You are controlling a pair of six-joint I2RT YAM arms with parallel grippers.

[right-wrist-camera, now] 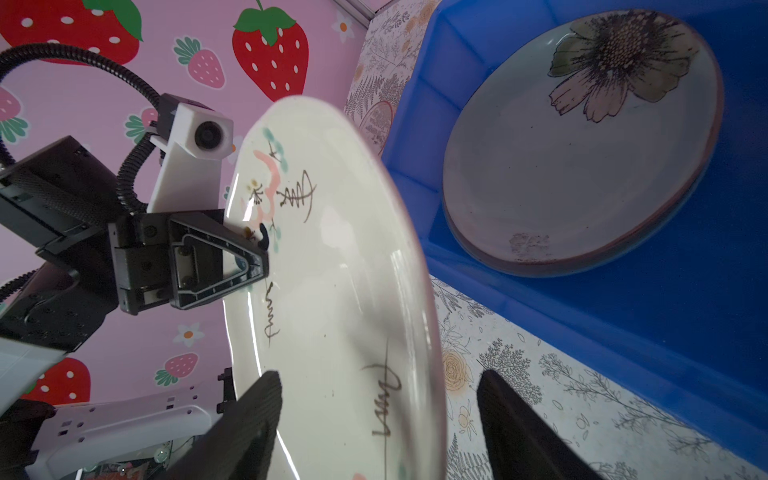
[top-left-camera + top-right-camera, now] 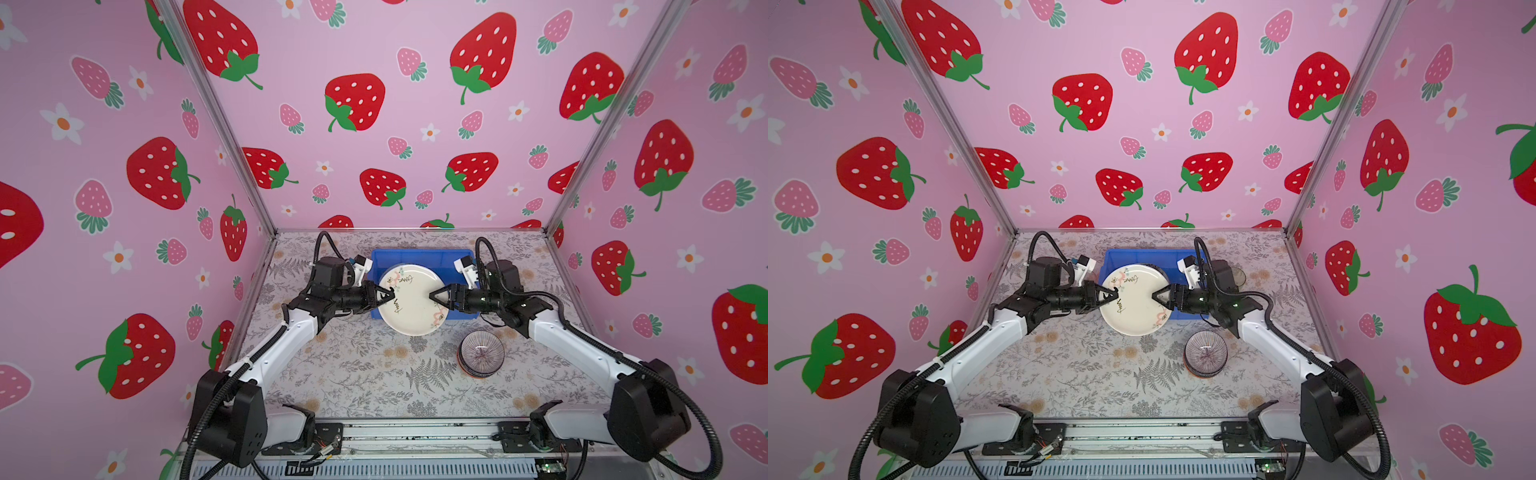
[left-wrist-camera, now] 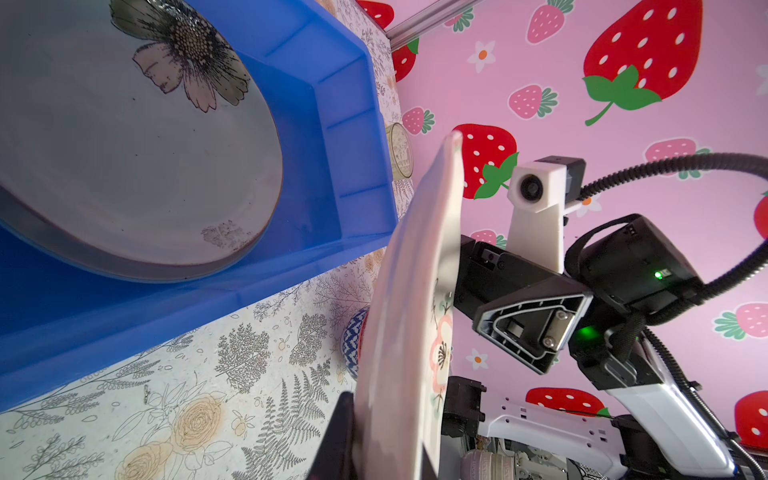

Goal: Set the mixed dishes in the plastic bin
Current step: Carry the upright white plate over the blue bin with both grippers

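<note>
Cream plate [image 2: 415, 307] hangs over the near wall of the blue bin [image 2: 419, 255], my left pincer [image 2: 392, 296] clamped on its rim, my right pincer [image 2: 431, 296] gaping astride the opposite rim. Placing step, I judge: next, lower it flat onto the flowered plate [image 3: 124, 166] inside.

— Where's the cream plate [image 2: 411, 301]?
— Centre of both top views, tilted, overlapping the lower edge of the blue bin [image 2: 422, 254] (black script, pink blossoms).
— Inside the bin?
— A pale green flowered plate [image 1: 582, 141], flat. The purple-striped bowl [image 2: 482, 351] tops a stack at lower right.
</note>
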